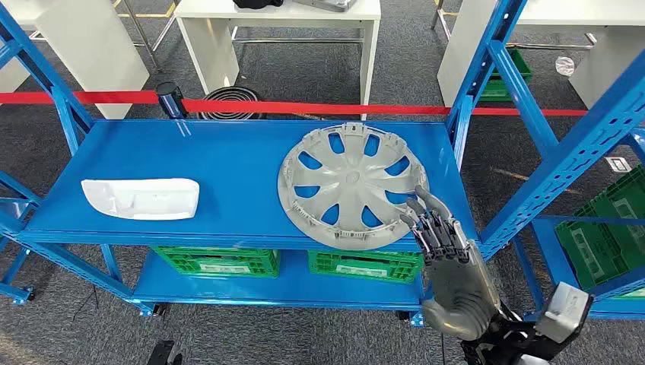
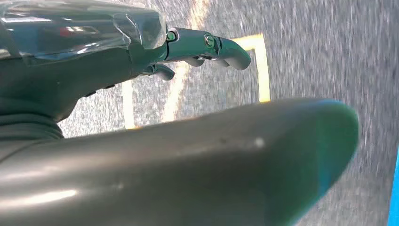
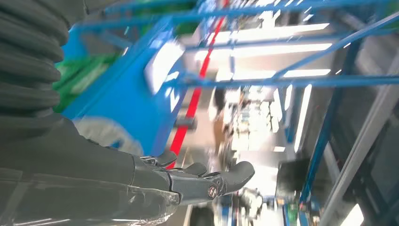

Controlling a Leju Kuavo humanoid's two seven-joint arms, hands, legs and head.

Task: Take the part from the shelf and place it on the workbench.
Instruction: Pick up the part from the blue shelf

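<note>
Blue metal shelf rack spans most of the head view, its top deck running from left edge to right of centre. On that deck, right of centre, lies the round grey plastic wheel cover — flat, spoked, blue deck showing through the cut-outs, small clips around its rim, its lower rim reaching the deck's front edge. Far left on the same deck lies a white plastic mirror-shell-shaped part, well apart from the wheel cover.

Lower shelf level holds green plastic crates, two side by side under the deck; more green crates at right edge. A red barrier tape crosses the upper part of the frame behind the rack, white tables beyond it.

Right hand sits lower right, fingers stretched out and slightly apart, tips at the wheel cover's lower right rim — touching or just short, cannot tell. It holds nothing.

Left hand in the left wrist view: thumb extended, fingers straight, empty, over grey speckled floor with yellow tape lines.
</note>
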